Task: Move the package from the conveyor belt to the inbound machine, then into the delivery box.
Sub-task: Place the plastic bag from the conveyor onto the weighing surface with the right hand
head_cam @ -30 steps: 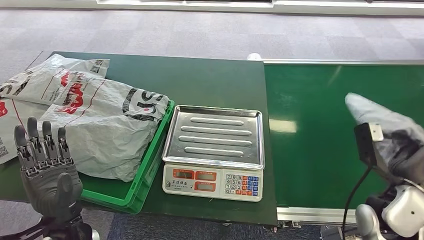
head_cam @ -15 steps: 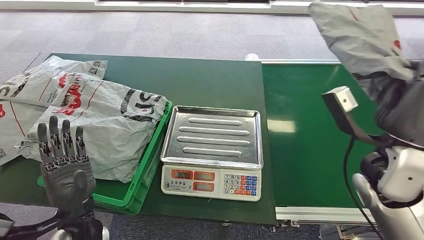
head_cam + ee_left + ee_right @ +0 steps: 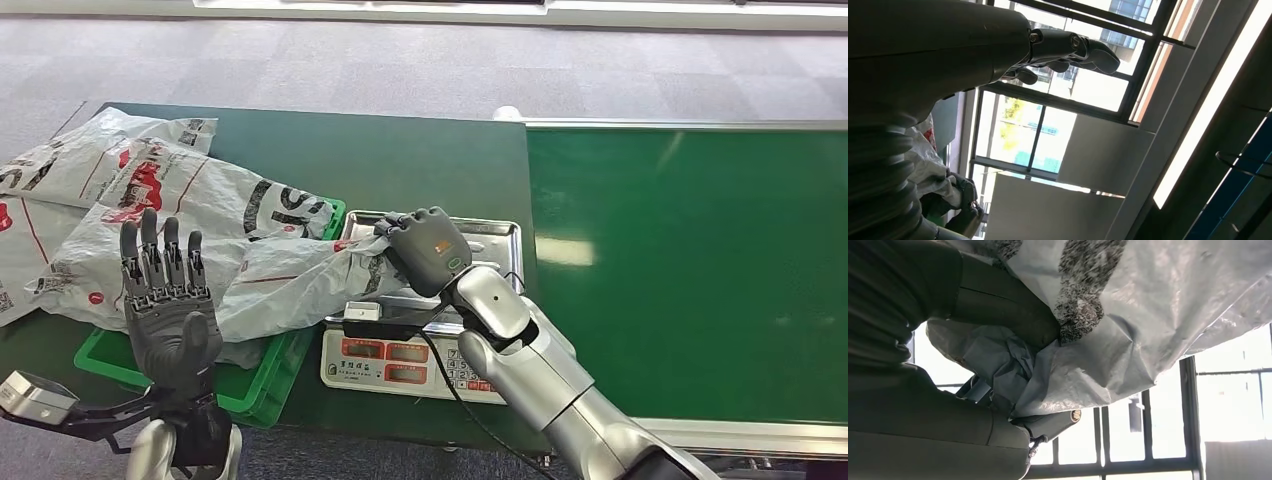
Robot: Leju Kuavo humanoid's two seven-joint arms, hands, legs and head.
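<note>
Packages [image 3: 120, 190] in grey plastic lie heaped at the far left, spilling over the green delivery box [image 3: 255, 385], whose near rim and right wall show beneath them; how many bags make up the heap is hard to tell, and its left side is cut off by the picture edge. Left hand [image 3: 168, 305] stands upright in front of the box, palm toward the camera, fingers straight and apart, holding nothing; the left wrist view shows the same fingers [image 3: 1073, 47] extended against windows. Next comes the package [image 3: 300, 275] being handled: a crumpled grey bag with its long axis running roughly left to right, its left end lying over the box's right wall and its right end reaching onto the scale [image 3: 430, 300]. Right hand [image 3: 428, 250] grips that right end, fingers curled tight into the plastic above the steel tray; the right wrist view shows bunched grey film [image 3: 1128, 340] pressed against the palm. The arm hides the tray's near right part and some of the keypad. To the right, the conveyor belt [image 3: 690, 270] spreads as open green surface up to its metal edge
</note>
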